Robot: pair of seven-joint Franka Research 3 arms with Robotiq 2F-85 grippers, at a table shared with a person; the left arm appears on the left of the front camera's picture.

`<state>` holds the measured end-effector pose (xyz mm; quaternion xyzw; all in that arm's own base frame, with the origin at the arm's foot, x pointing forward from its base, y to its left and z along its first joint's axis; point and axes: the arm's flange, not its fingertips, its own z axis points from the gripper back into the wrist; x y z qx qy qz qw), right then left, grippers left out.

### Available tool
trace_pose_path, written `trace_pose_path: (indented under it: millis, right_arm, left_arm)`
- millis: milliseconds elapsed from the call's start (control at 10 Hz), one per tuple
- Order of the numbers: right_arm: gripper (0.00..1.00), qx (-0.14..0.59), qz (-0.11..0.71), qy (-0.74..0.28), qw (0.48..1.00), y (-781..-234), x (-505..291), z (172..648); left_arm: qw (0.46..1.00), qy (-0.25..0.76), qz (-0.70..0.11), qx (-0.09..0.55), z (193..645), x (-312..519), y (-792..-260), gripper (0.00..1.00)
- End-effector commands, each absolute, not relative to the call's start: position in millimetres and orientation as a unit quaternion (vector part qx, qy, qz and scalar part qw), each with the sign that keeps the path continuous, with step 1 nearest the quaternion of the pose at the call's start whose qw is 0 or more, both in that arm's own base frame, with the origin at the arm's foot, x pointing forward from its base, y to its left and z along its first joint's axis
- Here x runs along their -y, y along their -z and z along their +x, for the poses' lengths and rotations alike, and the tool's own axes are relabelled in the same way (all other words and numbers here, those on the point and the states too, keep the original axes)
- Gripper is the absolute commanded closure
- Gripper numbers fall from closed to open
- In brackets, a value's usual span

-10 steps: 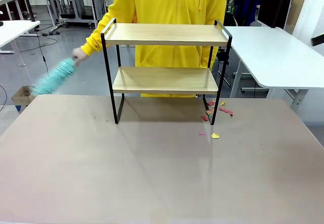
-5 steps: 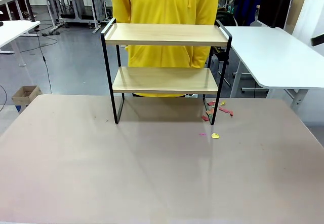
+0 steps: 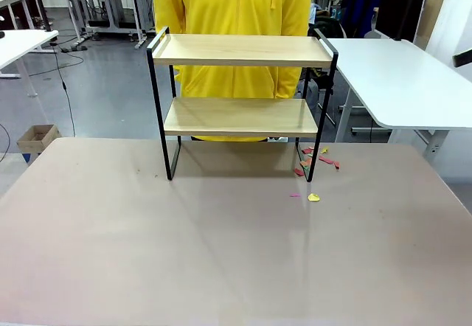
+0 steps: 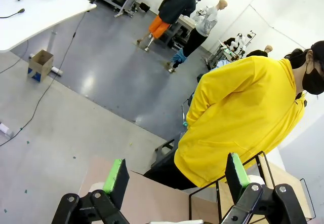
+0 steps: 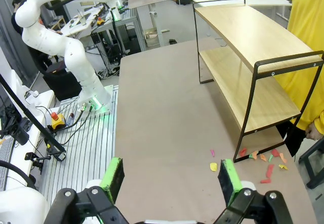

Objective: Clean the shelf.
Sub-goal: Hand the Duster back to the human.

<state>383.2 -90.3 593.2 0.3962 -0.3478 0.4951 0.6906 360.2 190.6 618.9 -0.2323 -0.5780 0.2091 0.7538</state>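
The shelf (image 3: 240, 97), a two-tier rack of light wood boards in a black frame, stands at the far middle of the brown table (image 3: 221, 252). Both boards are bare. Small red, orange and yellow scraps (image 3: 316, 162) lie around its right front foot. Behind it stands a person in a yellow top (image 3: 236, 9). In the right wrist view my right gripper (image 5: 170, 181) hangs open above the table, well short of the shelf (image 5: 253, 46) and the scraps (image 5: 263, 163). High up, my left gripper (image 4: 175, 181) is open and empty, with a corner of the shelf (image 4: 286, 181) beyond it.
A white table (image 3: 398, 75) stands to the right of the shelf and another at the far left (image 3: 22, 42). A cardboard box (image 3: 37, 138) sits on the floor at left. The near half of the brown table is bare.
A second ago the person's hand held a teal duster out to the shelf's left; the hand and duster have gone from sight. The shelf and scraps have not moved.
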Motion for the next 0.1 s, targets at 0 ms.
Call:
trace_pose_path:
  millis: [0]
  right_arm:
    - [0.0,0.348,0.398,-0.496,0.689,-596.0,90.3,381.7]
  left_arm:
    - [0.754,-0.207,-0.228,0.581,356.8,-189.2,-619.1,0.0]
